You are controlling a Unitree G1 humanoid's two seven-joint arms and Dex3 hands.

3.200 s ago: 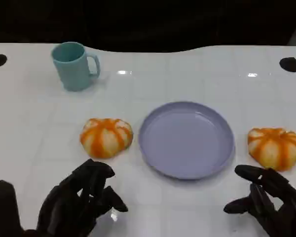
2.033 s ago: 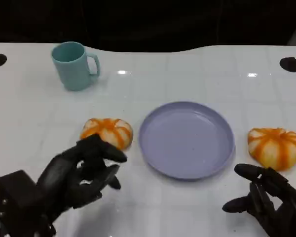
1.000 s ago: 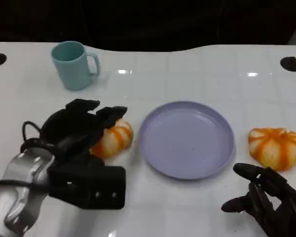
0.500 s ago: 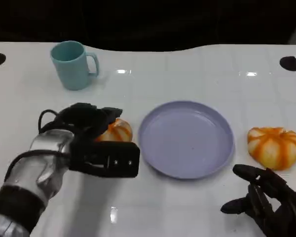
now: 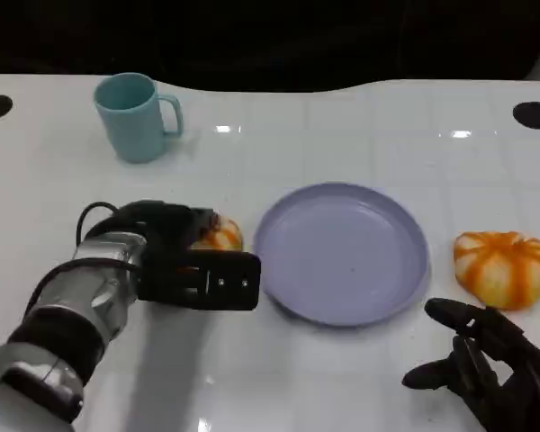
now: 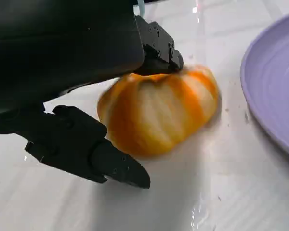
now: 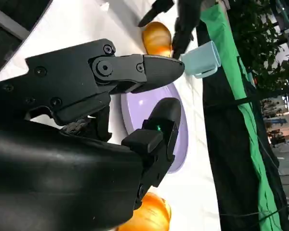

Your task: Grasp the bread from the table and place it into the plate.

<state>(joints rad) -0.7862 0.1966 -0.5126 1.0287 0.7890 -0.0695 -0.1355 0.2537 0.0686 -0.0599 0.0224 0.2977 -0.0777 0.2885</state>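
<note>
Probably light and soft, the bread [image 6: 156, 113] lies on the bench [image 5: 360, 144] just left of the plate [image 5: 342, 252]. Left hand [image 5: 162, 236] has its fingers [image 6: 82, 144] spread around it (not yet clamped), so take its round sides gently; right hand [image 5: 486, 369] rests loose, holding nothing.

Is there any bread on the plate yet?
No, the plate has nothing on it; one bread lies under the left hand and the other bread sits beside the plate.

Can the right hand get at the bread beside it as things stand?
Probably yes: the right hand hovers half open above the table just short of the bread, with nothing between them.
</note>
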